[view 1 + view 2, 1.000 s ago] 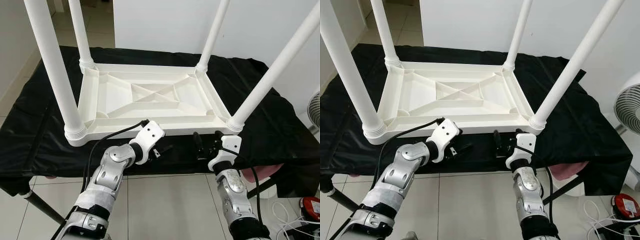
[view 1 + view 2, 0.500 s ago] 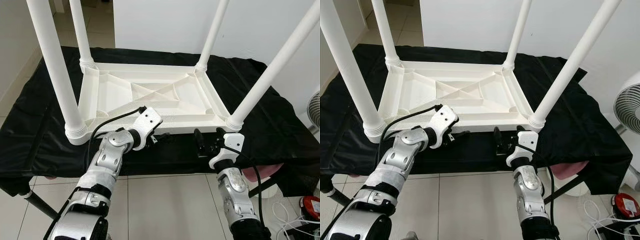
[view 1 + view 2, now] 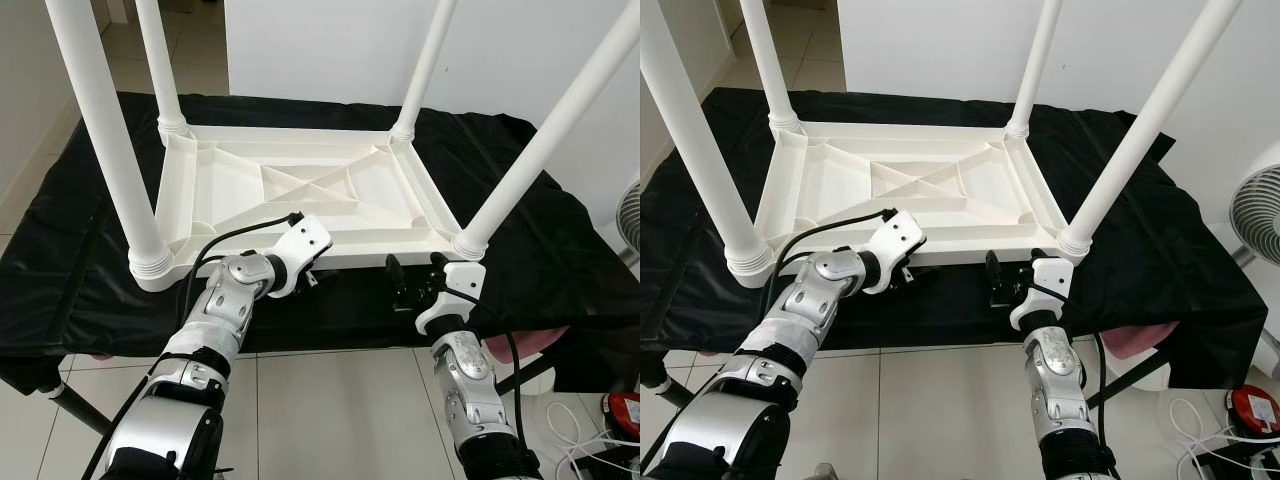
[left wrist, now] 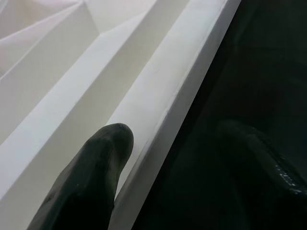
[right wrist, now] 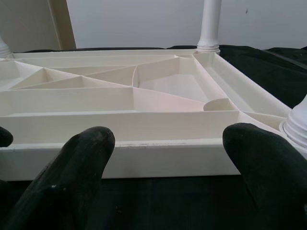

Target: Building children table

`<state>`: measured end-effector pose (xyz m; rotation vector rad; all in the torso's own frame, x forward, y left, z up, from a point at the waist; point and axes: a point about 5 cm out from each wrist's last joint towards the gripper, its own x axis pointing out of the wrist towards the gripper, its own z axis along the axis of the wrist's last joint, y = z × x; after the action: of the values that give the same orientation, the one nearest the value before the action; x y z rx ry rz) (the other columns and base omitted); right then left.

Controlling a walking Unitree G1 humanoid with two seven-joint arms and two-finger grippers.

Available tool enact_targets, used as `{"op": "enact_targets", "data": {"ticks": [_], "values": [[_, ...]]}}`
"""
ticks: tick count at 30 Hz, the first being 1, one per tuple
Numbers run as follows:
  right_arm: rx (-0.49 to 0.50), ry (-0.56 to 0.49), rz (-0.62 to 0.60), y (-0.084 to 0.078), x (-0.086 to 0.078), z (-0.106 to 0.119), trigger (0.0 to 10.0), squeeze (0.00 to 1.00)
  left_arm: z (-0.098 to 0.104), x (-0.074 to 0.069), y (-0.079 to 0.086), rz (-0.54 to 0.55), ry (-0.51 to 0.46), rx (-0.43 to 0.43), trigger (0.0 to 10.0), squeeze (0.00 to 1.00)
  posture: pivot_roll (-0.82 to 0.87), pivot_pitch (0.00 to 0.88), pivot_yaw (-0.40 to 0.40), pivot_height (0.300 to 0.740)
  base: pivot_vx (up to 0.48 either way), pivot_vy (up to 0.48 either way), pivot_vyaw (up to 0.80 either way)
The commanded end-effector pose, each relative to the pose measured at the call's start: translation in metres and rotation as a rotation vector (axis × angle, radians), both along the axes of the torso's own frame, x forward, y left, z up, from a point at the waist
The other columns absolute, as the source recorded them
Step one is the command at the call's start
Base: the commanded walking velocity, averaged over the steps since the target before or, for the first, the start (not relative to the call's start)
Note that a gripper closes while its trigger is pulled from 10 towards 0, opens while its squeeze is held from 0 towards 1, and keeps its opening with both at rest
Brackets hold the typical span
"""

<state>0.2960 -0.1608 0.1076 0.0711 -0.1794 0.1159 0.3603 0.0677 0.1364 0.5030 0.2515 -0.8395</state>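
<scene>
Now, left gripper (image 3: 318, 275): spread, one finger (image 4: 91, 177) over the tabletop's near rim, the other below on the cloth.
Tabletop: smooth white plastic children's table (image 3: 300, 195), upside down, ribbed underside up, four round legs (image 3: 100, 140) upright, at the near edge of the glossy black cloth-covered desk (image 3: 80, 270).
Right gripper (image 3: 414, 284): released, just before the rim's right corner.

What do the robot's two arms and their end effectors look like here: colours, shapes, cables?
Both arms are silver metal with rounded segments and black joint bands. Each wrist carries a white angular housing, ending in two long black fingers: left end effector, right end effector. A black cable loops over the left forearm; another runs down the right forearm.
</scene>
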Motion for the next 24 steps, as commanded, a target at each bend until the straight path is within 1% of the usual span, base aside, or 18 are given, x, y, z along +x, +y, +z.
{"op": "enact_targets", "data": {"ticks": [1, 3, 5, 7, 8, 10, 15, 16, 17, 18, 20, 21, 22, 23, 24], "values": [[-0.012, 0.024, -0.010, -0.001, 0.001, -0.003, 10.0, 0.00, 0.002, 0.016, 0.025, 0.565, -0.276, 0.057, 10.0, 0.00, -0.03, 0.001, -0.053, 0.740, 0.000, 0.000, 0.00], [-0.010, 0.024, -0.011, -0.001, 0.002, -0.003, 10.0, 0.00, 0.002, 0.017, 0.027, 0.585, -0.275, 0.073, 10.0, 0.00, -0.03, 0.001, -0.051, 0.740, 0.000, 0.000, 0.00], [-0.008, 0.023, -0.012, 0.001, 0.003, -0.003, 10.0, 0.00, 0.002, 0.021, 0.034, 0.637, -0.276, 0.088, 10.0, 0.00, -0.03, 0.002, -0.049, 0.740, 0.000, 0.000, 0.00], [-0.007, 0.025, -0.014, 0.002, 0.003, -0.003, 10.0, 0.00, 0.005, 0.024, 0.038, 0.672, -0.279, 0.075, 10.0, 0.00, -0.03, 0.003, -0.048, 0.740, 0.000, 0.000, 0.00], [-0.007, 0.025, -0.014, 0.002, 0.003, -0.003, 10.0, 0.00, 0.005, 0.024, 0.038, 0.672, -0.279, 0.075, 10.0, 0.00, -0.03, 0.003, -0.048, 0.740, 0.000, 0.000, 0.00], [-0.005, 0.027, -0.016, 0.003, 0.003, -0.004, 10.0, 0.00, 0.009, 0.026, 0.041, 0.694, -0.299, 0.049, 10.0, 0.00, -0.03, 0.003, -0.048, 0.740, 0.000, 0.000, 0.00], [-0.010, 0.030, -0.018, 0.004, 0.003, -0.004, 10.0, 0.00, 0.014, 0.029, 0.043, 0.702, -0.321, 0.012, 9.9, 0.00, -0.03, 0.005, -0.051, 0.740, 0.000, 0.000, 0.00], [-0.010, 0.030, -0.021, 0.003, 0.003, -0.004, 10.0, 0.00, 0.015, 0.029, 0.043, 0.707, -0.332, -0.001, 8.1, 0.00, -0.03, 0.006, -0.052, 0.740, 0.000, 0.000, 0.00], [-0.010, 0.030, -0.021, 0.003, 0.003, -0.004, 10.0, 0.00, 0.015, 0.029, 0.043, 0.707, -0.332, -0.001, 8.1, 0.00, -0.03, 0.006, -0.052, 0.740, 0.000, 0.000, 0.00], [-0.009, 0.031, -0.024, 0.003, 0.004, -0.004, 10.0, 0.00, 0.016, 0.030, 0.043, 0.715, -0.334, -0.020, 5.7, 0.00, -0.03, 0.006, -0.052, 0.740, 0.000, 0.000, 0.00], [-0.008, 0.031, -0.026, 0.002, 0.004, -0.004, 10.0, 0.00, 0.016, 0.030, 0.044, 0.720, -0.328, -0.036, 5.6, 0.00, -0.03, 0.006, -0.052, 0.740, 0.000, 0.000, 0.00], [-0.008, 0.031, -0.029, 0.001, 0.004, -0.004, 10.0, 0.00, 0.017, 0.030, 0.044, 0.726, -0.324, -0.063, 4.7, 0.00, -0.03, 0.008, -0.053, 0.740, 0.000, 0.000, 0.00], [-0.009, 0.032, -0.032, 0.001, 0.005, -0.004, 10.0, 0.00, 0.017, 0.030, 0.043, 0.728, -0.319, -0.093, 2.9, 0.00, -0.03, 0.008, -0.053, 0.740, 0.000, 0.000, 0.00], [-0.010, 0.032, -0.033, 0.001, 0.005, -0.005, 10.0, 0.00, 0.018, 0.030, 0.043, 0.729, -0.316, -0.111, 2.9, 0.00, -0.03, 0.008, -0.053, 0.740, 0.000, 0.000, 0.00], [-0.009, 0.032, -0.034, 0.001, 0.004, -0.004, 10.0, 0.00, 0.017, 0.030, 0.043, 0.734, -0.309, -0.135, 1.2, 0.00, -0.03, 0.010, -0.056, 0.740, 0.000, 0.000, 0.00]]}}
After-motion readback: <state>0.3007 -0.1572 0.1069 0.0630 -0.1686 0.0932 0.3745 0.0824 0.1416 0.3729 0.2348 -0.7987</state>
